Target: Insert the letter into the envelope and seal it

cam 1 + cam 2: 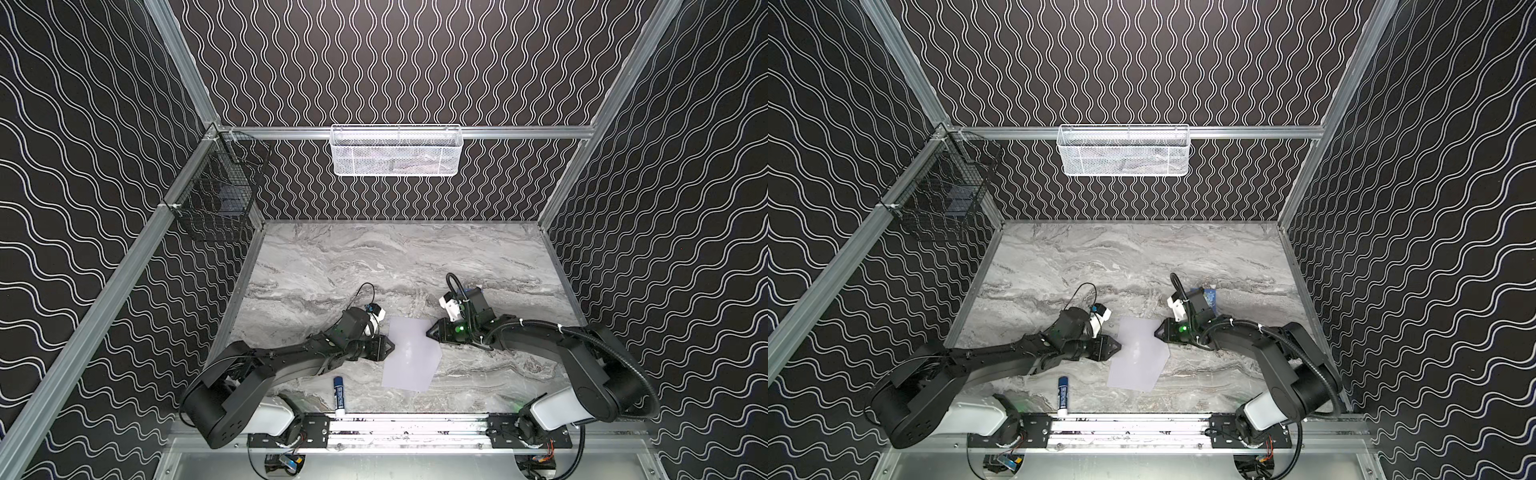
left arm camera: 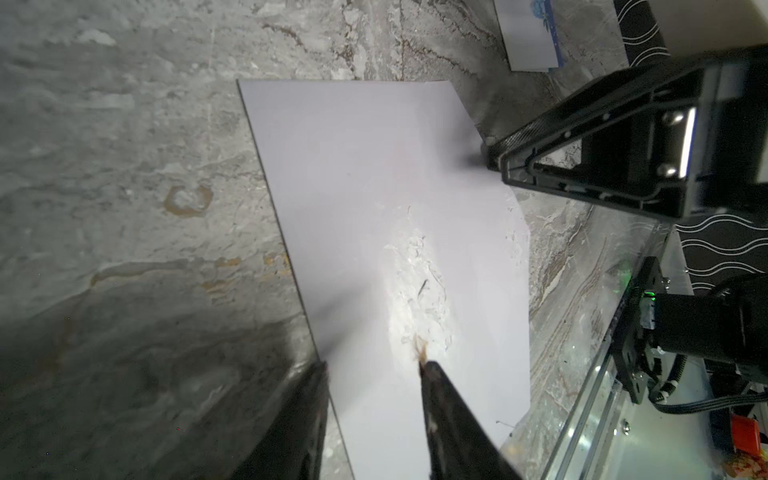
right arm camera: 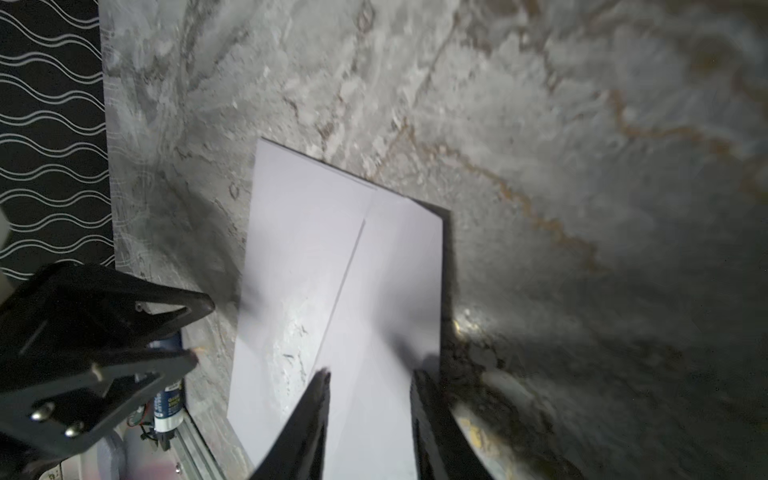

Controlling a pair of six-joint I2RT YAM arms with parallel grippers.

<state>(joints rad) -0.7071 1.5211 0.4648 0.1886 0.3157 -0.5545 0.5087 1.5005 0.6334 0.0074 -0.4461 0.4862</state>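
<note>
The envelope [image 1: 409,357] lies flat on the marble tabletop [image 1: 374,257] between my two grippers. Its pointed flap is spread open toward my right arm.

My left gripper [image 1: 390,345] sits at the envelope's left edge. In the left wrist view its fingers [image 2: 440,399] stand spread and pinch nothing. One tip is right at the paper's edge, and the other hangs over the sheet beside a rough whitish smear [image 2: 415,282]. I cannot tell whether either tip actually touches the paper.

My right gripper [image 1: 429,332] meets the opposite side, at the far slanted edge of the flap. In the right wrist view its fingers [image 3: 307,415] are also apart, with pale paper showing in the gap between them, and nothing is gripped.

The letter [image 2: 530,37] lies well apart from both sets of fingers, farther back on the table. In a top view only a strip of its blue border peeks out from behind my right wrist.

A blue-capped glue stick [image 1: 338,390] lies near the front rail, beside my left arm and clear of the envelope.
</note>
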